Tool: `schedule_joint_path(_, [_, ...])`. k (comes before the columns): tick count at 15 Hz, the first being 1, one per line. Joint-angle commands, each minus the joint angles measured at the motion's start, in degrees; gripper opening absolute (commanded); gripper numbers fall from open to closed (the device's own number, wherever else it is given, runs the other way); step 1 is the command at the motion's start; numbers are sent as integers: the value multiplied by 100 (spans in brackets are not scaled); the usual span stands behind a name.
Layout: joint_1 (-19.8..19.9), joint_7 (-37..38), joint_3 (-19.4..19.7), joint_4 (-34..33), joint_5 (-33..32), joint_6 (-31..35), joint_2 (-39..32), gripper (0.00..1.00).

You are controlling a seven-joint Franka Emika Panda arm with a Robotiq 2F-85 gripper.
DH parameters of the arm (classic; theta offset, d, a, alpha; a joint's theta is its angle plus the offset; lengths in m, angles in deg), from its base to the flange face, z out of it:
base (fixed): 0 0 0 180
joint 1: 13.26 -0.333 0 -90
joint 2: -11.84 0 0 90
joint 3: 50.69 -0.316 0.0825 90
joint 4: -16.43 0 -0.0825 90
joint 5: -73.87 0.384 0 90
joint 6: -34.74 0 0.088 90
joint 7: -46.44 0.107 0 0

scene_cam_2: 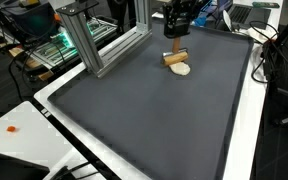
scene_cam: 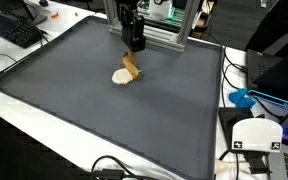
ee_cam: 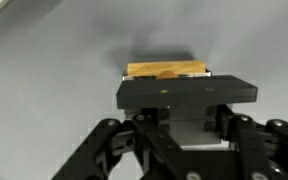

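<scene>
My gripper point(scene_cam: 134, 47) hangs near the far edge of a dark grey mat point(scene_cam: 94, 110), and it also shows in the other exterior view point(scene_cam_2: 175, 38). It appears shut on the handle of a tan wooden roller point(scene_cam: 131, 66) that reaches down from its fingertips. The roller's lower end rests against a small white round object point(scene_cam: 122, 77) lying on the mat. Both exterior views show this pair, roller point(scene_cam_2: 174, 58) and white object point(scene_cam_2: 183, 70). In the wrist view the black fingers point(ee_cam: 189, 95) hide most of the wooden roller point(ee_cam: 167, 70); only its far edge shows.
An aluminium frame point(scene_cam: 164, 35) stands at the mat's far edge, close behind the gripper. A keyboard point(scene_cam: 12, 30) lies beyond one corner. A white device point(scene_cam: 254, 135) and a blue object point(scene_cam: 242, 98) sit beside the mat. Cables run along the mat's edge point(scene_cam_2: 264, 60).
</scene>
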Motion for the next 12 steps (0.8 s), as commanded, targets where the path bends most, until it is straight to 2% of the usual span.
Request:
schedule_joint_path(1, [-49,-318,23,-44,-170,177,-102,35])
schedule_joint_path(7, [-86,-990,15,-41,-435,554,-179,35])
schedule_joint_path(12, [-81,-1591,9,13,-397,873,-197,35])
